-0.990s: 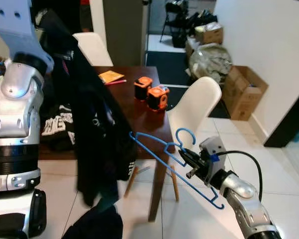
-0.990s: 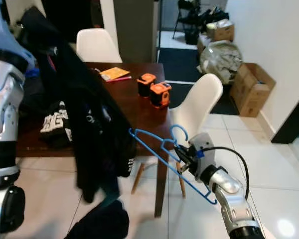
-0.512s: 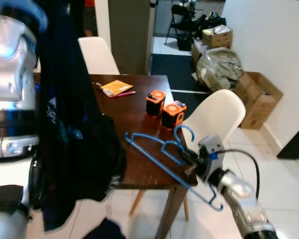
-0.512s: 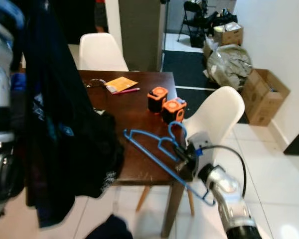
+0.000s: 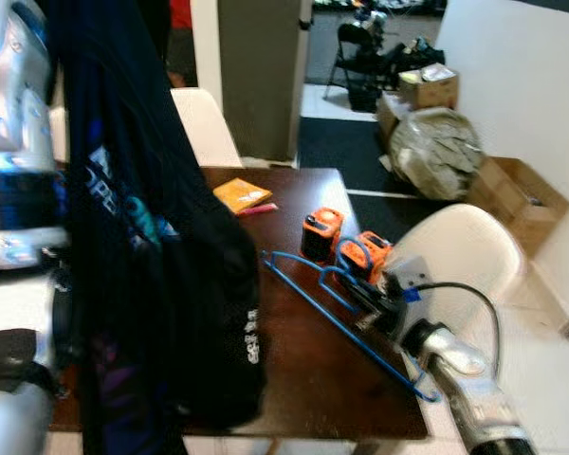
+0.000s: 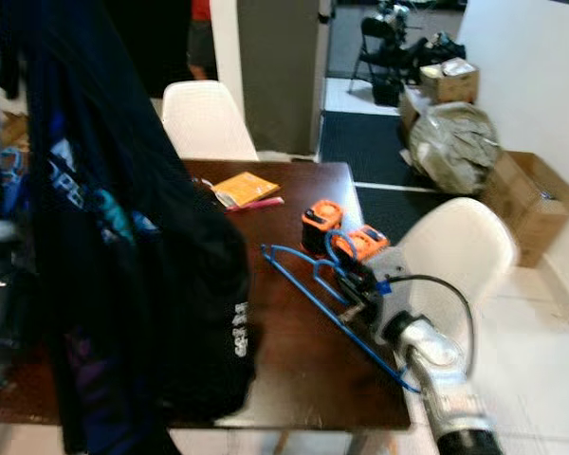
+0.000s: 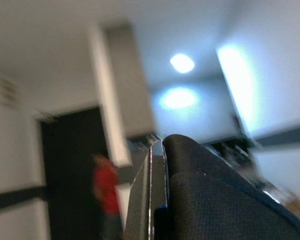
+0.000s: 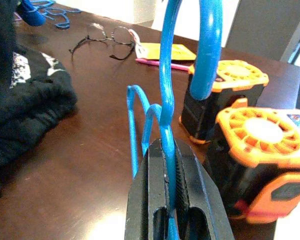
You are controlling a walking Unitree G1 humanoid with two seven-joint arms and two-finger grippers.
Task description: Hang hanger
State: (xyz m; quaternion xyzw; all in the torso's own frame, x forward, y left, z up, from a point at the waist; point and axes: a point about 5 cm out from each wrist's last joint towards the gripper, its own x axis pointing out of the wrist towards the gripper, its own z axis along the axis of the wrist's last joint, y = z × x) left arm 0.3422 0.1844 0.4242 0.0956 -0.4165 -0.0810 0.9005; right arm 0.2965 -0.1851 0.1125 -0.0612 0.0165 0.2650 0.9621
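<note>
R gripper [image 5: 368, 296] clamps blue plastic hanger [image 5: 334, 305] at neck | L gripper [image 7: 160, 200] pinches black garment [image 5: 161, 275] | risk: I clip orange tape measures [image 5: 346, 248].

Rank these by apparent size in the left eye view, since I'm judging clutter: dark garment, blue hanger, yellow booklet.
1. dark garment, though it hangs nearest the camera
2. blue hanger, held in the right hand
3. yellow booklet

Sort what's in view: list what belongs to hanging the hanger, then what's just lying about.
Belongs to the job:
blue hanger, clamped in the right gripper
dark garment, held up by the left gripper

Just lying about:
two orange tape measures
orange booklet
glasses
white chair
</note>
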